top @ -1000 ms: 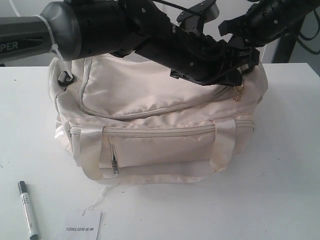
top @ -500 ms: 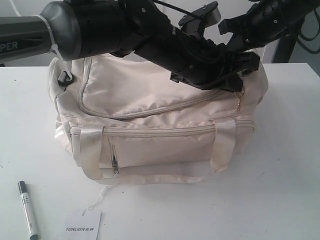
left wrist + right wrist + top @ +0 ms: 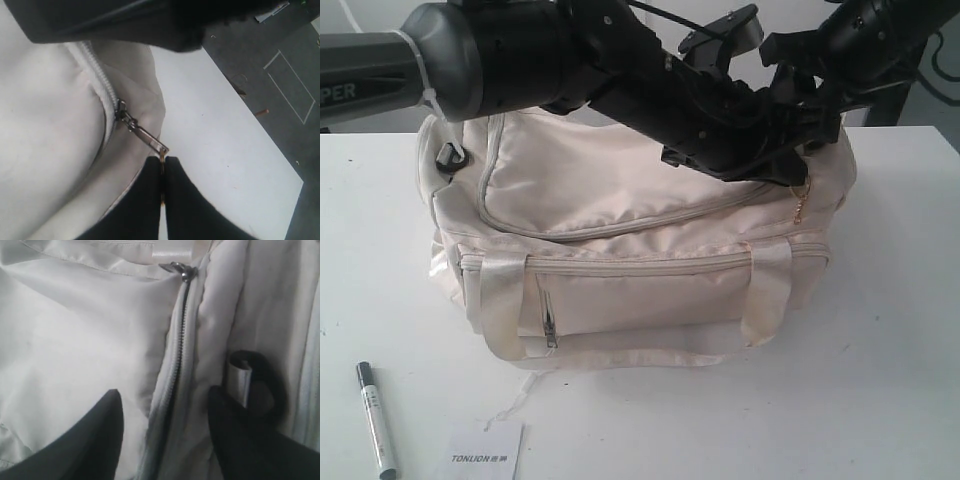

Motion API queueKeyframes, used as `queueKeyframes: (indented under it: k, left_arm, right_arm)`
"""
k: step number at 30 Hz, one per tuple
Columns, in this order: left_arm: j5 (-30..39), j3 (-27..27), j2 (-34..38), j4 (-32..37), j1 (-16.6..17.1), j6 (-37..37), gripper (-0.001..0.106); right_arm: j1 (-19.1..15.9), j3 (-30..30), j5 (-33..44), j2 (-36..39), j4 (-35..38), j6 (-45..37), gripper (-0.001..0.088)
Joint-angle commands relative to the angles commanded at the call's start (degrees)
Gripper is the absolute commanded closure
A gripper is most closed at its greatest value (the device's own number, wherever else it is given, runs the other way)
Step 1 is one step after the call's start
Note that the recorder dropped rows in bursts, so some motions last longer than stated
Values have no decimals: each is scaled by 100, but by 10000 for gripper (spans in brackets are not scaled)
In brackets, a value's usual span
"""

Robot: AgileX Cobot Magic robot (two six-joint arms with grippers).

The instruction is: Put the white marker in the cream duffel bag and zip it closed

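Exterior view: card [image 3: 485, 452] reads "TONLION"; left tool [image 3: 163, 163] pinches chain pull [image 3: 145, 135]; right tool [image 3: 165, 400] spread.

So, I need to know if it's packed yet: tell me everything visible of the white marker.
The white marker is slim, with a white-grey barrel bearing small dark print and a dark grey cap at its far end. It lies flat on the white table, outside the cream duffel bag, near a white card, touching only the table.
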Motion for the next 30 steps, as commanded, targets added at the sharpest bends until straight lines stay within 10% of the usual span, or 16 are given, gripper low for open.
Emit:
queueKeyframes:
  k: [5, 9, 30]
  left_arm:
    - [0, 0, 0, 0, 0, 0, 1053]
    - [0, 0, 0, 0, 0, 0, 1053]
    - [533, 0, -36, 168, 10, 12, 1053]
  right_arm:
    - [0, 0, -95, 146, 21, 0, 535]
    - [0, -11, -176, 83, 37, 0, 871]
    - [0, -11, -298, 41, 37, 0, 868]
